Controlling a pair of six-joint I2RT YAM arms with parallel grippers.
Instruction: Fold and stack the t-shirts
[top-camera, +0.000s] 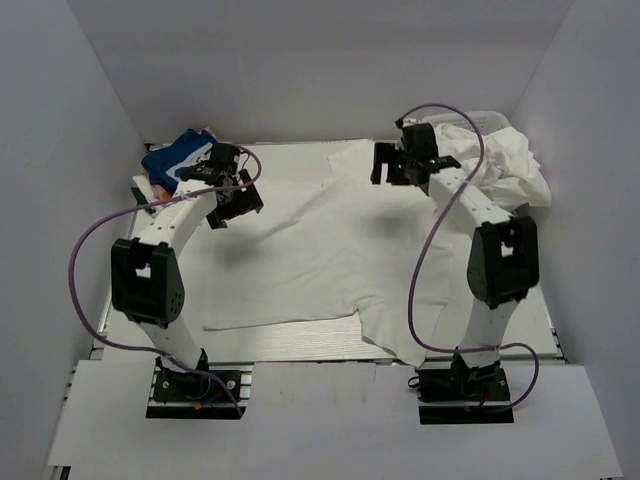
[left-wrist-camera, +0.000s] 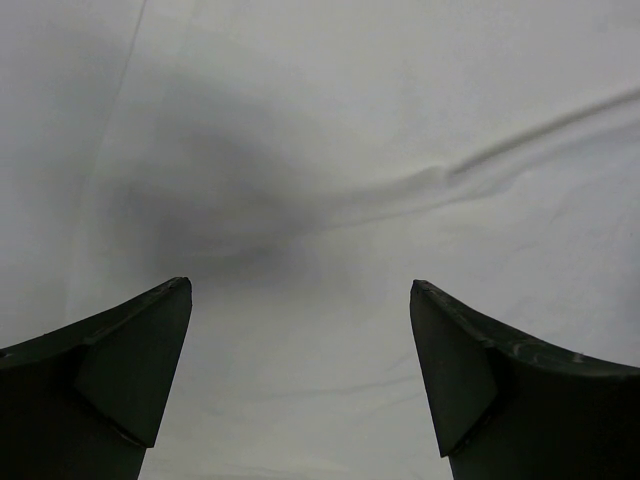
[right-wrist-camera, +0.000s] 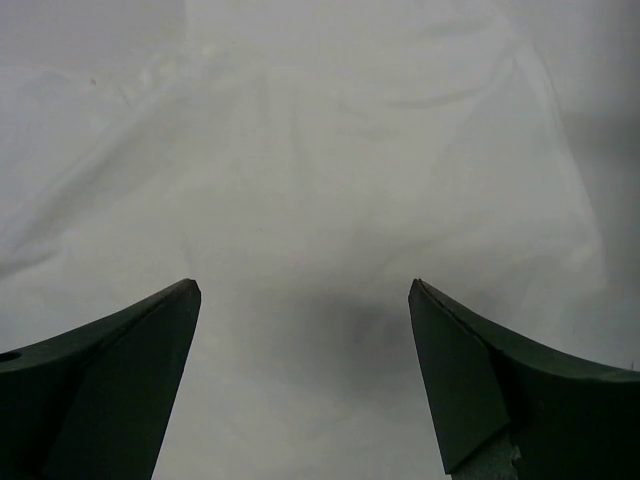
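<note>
Table (top-camera: 290, 343) – one, walled on the left, far and right sides. Bare surface shows as a narrow strip along the near edge, a band at the far edge, and along the left and right sides.

White shirt (top-camera: 320, 250) – one, spread flat mid-table and covering most of it. Its near hem runs just inside the near table edge, and its near right corner reaches furthest forward. Long soft creases show in the left wrist view (left-wrist-camera: 330, 130).

White heap (top-camera: 505, 165) – crumpled cloth in the far right corner, just beside the spread shirt; number of garments cannot be told.

Blue shirt (top-camera: 175, 158) – one, folded, in the far left corner, clear of the white shirt.

Left gripper (top-camera: 238, 202) – fingers parted, holding nothing, above the shirt's left part (left-wrist-camera: 300, 290).

Right gripper (top-camera: 388, 165) – fingers parted, holding nothing, over the shirt's far right part (right-wrist-camera: 303, 285).
</note>
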